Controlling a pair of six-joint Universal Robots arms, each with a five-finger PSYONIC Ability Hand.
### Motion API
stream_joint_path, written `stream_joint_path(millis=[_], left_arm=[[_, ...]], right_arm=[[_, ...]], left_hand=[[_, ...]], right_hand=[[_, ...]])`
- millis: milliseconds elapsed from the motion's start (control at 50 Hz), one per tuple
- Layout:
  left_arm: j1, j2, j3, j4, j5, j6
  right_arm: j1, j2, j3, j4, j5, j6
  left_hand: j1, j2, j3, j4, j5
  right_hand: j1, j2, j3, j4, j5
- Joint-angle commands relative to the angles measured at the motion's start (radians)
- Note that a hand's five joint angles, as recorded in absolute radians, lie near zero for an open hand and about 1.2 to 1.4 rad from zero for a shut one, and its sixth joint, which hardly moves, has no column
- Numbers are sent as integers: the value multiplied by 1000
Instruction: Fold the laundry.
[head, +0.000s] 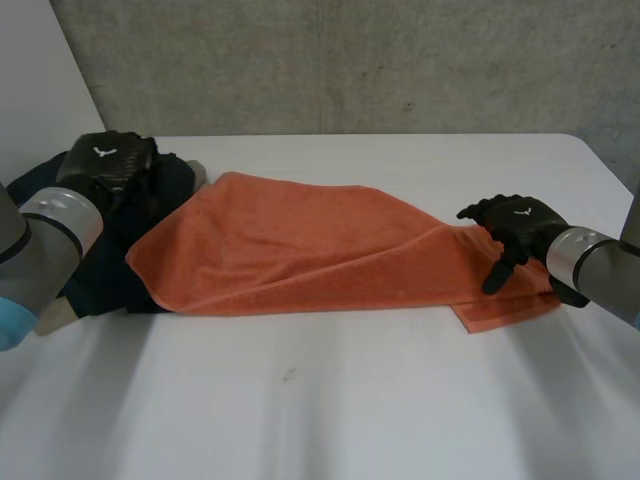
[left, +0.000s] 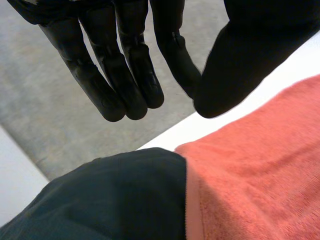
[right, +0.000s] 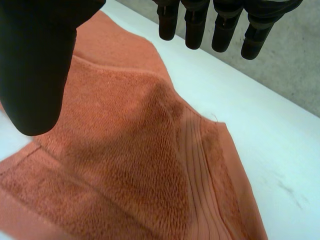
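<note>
1. A rumpled orange terry towel (head: 300, 245) lies lengthwise across the white worktop (head: 350, 400). Its left end meets, and seems to overlap, a dark navy garment (head: 172, 188).
2. The left hand (head: 108, 165) hovers over that garment beside the towel's left hem. Its fingers (left: 135, 75) are curled, nearly closed and hold nothing, probably placed to reach that hem.
3. The right hand (head: 520, 225) hangs above the towel's right end by the ribbed border. Its fingers (right: 195, 25) are straight and apart from the thumb (right: 35, 75), pinching nothing, and look poised for that corner.
4. The right corner lies flat with its edges exposed. There is bare worktop in front for folding. A grasp at the left hem risks catching the garment as well.
</note>
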Motion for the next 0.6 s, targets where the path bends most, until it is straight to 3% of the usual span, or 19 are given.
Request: stream_joint_path(millis=[20, 140, 220, 540, 600], left_arm=[[-13, -6, -14, -63, 136, 319], [-7, -82, -37, -160, 161, 607], [-1, -147, -34, -174, 162, 704], [62, -337, 14, -36, 143, 919], [73, -353, 29, -2, 146, 928]], right_arm=[[8, 1, 3, -12, 1, -1], [8, 4, 6, -16, 1, -2], [11, 6, 11, -27, 1, -2], [28, 12, 29, -49, 3, -30], [29, 12, 29, -50, 1, -30]], left_hand=[[-142, -138, -137, -137, -137], [-433, -429, -428, -428, -427], [-442, -438, -437, -437, -436], [-489, -485, -484, -484, -483], [-396, -392, -391, -391, -390]], right_hand=[[-43, -30, -34, -28, -48], [-43, -30, -34, -28, -48], [-43, -30, -34, -28, -48], [-43, -30, -34, -28, -48], [-43, -30, -34, -28, -48]])
